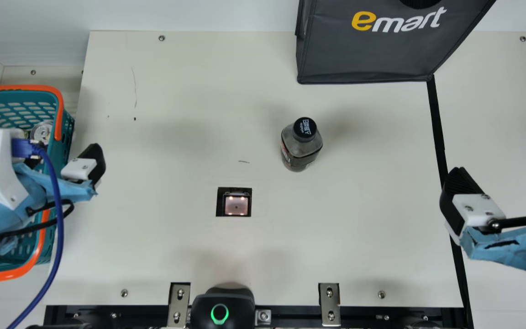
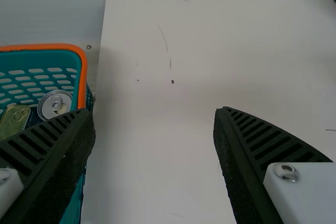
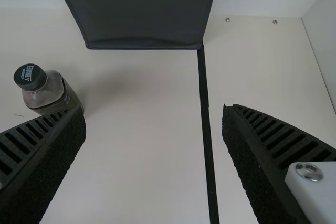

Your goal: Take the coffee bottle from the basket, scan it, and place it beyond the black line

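Note:
The dark coffee bottle [image 1: 296, 148] stands upright on the table, behind and to the right of the scanner window [image 1: 236, 204], on the left side of the black line [image 1: 437, 123]. My left gripper [image 1: 82, 171] is at the basket's right side, away from the bottle; its fingers [image 2: 262, 145] stand wide apart. My right gripper [image 1: 502, 183] is over the black line, to the right of the bottle, and is open. The right wrist view has the bottle [image 3: 50, 90] beyond one finger of my right gripper [image 3: 155, 124], with nothing between the pads.
A teal basket with an orange rim [image 1: 30, 87] holds cans at the left. A dark bag [image 1: 368, 55] stands at the back, touching the line's far end. Near the front edge sit a black device [image 1: 223, 308] and metal brackets [image 1: 329, 304].

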Available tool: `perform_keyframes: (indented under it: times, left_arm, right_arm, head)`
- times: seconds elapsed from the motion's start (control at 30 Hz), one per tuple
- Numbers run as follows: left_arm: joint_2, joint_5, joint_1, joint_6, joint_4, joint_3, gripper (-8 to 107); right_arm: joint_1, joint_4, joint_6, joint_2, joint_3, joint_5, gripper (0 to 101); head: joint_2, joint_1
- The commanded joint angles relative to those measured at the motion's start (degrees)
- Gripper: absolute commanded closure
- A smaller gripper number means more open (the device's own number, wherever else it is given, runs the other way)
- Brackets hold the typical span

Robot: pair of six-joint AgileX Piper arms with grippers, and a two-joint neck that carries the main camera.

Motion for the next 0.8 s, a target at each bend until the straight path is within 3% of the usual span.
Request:
perform_keyframes:
  times: [0.0,0.77]
  left_arm:
    - [0.0,0.0,0.0,0.0,0.0,0.0,9]
    - [-0.1,0.0,0.0,-0.2,0.0,0.0,9]
  right_arm:
    - [0.0,0.0,0.0,0.0,0.0,0.0,10]
    - [0.0,0.0,0.0,0.0,0.0,0.0,10]
  head:
    - [0.1,-1.6]
    - [0.1,-1.6]
